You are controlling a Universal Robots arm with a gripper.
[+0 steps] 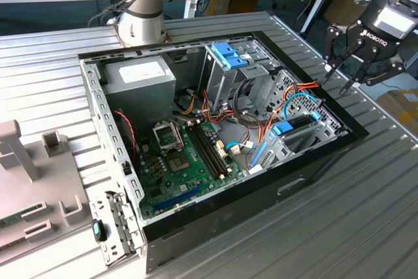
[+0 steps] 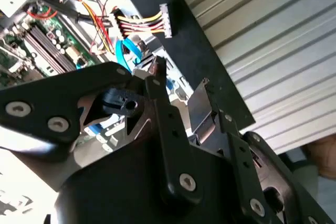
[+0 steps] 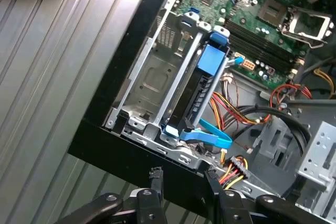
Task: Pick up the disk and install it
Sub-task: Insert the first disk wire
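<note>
The gripper (image 1: 338, 78) hangs above the rim of the computer case (image 1: 261, 182) at the exterior view's right, fingers (image 3: 155, 184) apart; the disk (image 3: 198, 88) sits in the drive bay (image 3: 152, 77) just inside.

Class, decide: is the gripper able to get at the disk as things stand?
Probably yes: the open gripper hangs by the case edge near the disk, whose upper side lies uncovered, though a blue cable lies at one end.

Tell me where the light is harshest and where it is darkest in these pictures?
Second wrist view: glare bleaches a patch white beside the dark gripper. Exterior view: the ribbed metal table shines pale, while inside the computer case it is dimmer. First wrist view: the table gleams; the case's black rim is dark.
</note>
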